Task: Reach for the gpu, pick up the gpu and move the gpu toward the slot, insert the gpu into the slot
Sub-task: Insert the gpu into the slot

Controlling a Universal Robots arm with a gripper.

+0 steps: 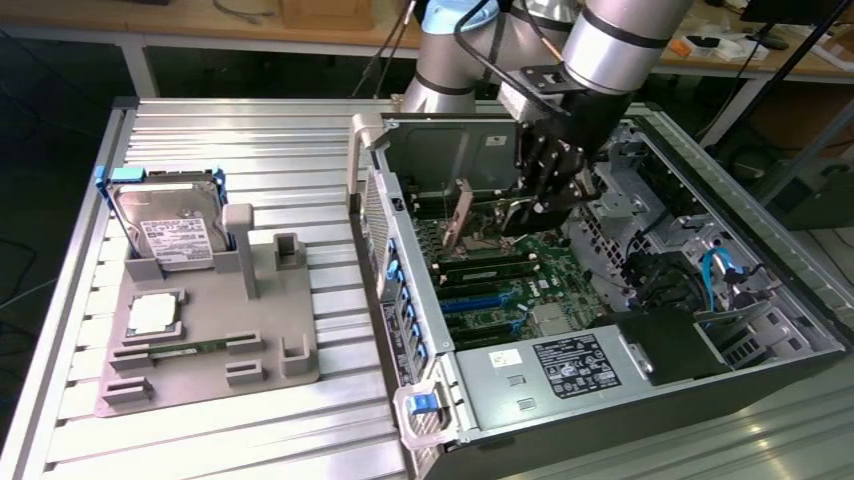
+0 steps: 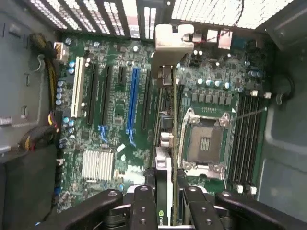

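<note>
**A:** How much room is there inside the case [image 1: 747,380]?

**B:** Its side is open, so the way down to the motherboard [image 2: 115,134] is free. The tool [image 2: 165,194] grips the gpu [image 2: 164,165] edge-on and hangs above the board, just beside the processor socket [image 2: 204,141].

**A:** And over the slot [image 2: 133,100]?

**B:** Nothing stands on it. Black sockets [image 2: 106,96] flank it closely on both sides, all low. A finned heatsink [image 2: 97,165] sits near one end.

**A:** Anything taller?

**B:** There's a cable bundle [image 2: 41,132] against the case wall and the power supply [image 1: 567,365] at one end. The slotted rear panel [image 2: 96,14] closes off the end where the card's bracket [image 2: 168,40] points.
</note>
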